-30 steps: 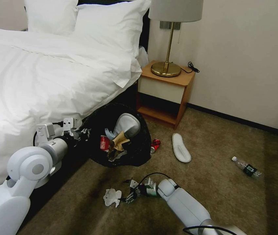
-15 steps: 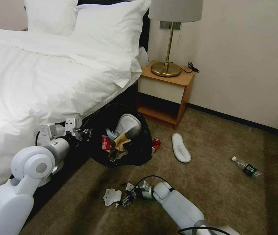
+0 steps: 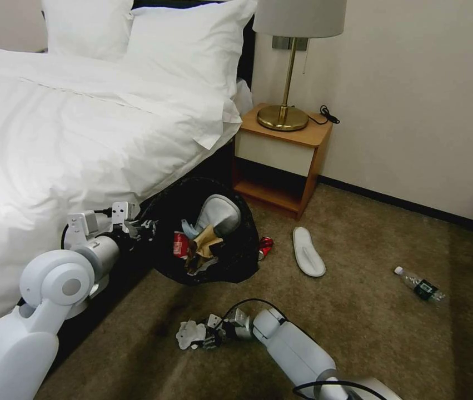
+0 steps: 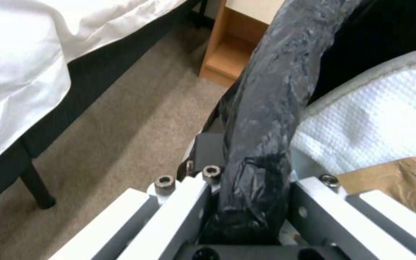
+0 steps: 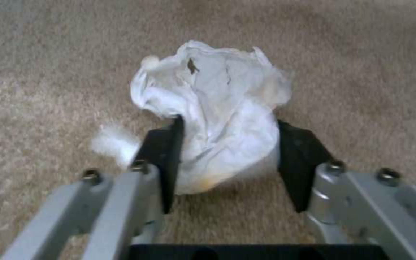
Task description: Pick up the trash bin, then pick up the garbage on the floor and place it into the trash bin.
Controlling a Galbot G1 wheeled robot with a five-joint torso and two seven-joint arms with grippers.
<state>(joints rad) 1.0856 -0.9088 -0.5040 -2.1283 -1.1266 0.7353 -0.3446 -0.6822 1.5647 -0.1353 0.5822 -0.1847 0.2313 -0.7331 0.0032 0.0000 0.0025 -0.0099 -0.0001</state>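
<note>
Carpet by the bed, tissue (image 5: 213, 115) bracketed on the floor

Bin (image 3: 205, 230) rim is clamped by the left gripper (image 4: 251, 202); right gripper (image 5: 227, 144) is closing around the tissue. Probably light, soft; best pinched mid-wad.

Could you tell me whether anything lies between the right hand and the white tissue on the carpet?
Nothing visible does: the right hand is half-open with the tissue already between its fingers on bare carpet.

The left gripper (image 4: 254, 202) is clamped (fingers tight) out at its side; the right gripper (image 5: 227, 159) reaches low, fingers closing.
</note>
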